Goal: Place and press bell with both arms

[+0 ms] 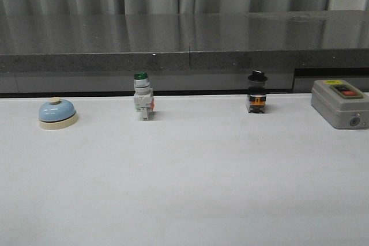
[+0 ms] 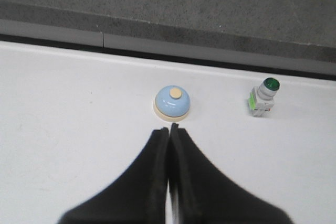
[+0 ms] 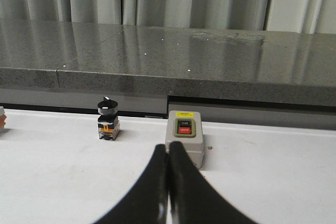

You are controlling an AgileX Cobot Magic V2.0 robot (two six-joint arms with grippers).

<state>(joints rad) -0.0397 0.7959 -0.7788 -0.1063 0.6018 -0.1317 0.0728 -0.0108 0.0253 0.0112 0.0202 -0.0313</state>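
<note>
The light-blue bell point(image 1: 57, 112) with a cream base and knob stands at the far left of the white table, near the back edge. In the left wrist view the bell point(image 2: 172, 102) sits just beyond my left gripper point(image 2: 169, 127), which is shut and empty, its tips close to the bell's base but apart from it. My right gripper point(image 3: 168, 146) is shut and empty, its tips in front of the grey switch box point(image 3: 185, 142). Neither arm shows in the front view.
A green-capped white push-button switch point(image 1: 142, 97) stands right of the bell and also shows in the left wrist view point(image 2: 263, 96). A black-knobbed selector switch point(image 1: 257, 92) and the grey box point(image 1: 340, 103) with a red button line the back. A dark stone ledge point(image 1: 184, 44) runs behind.
</note>
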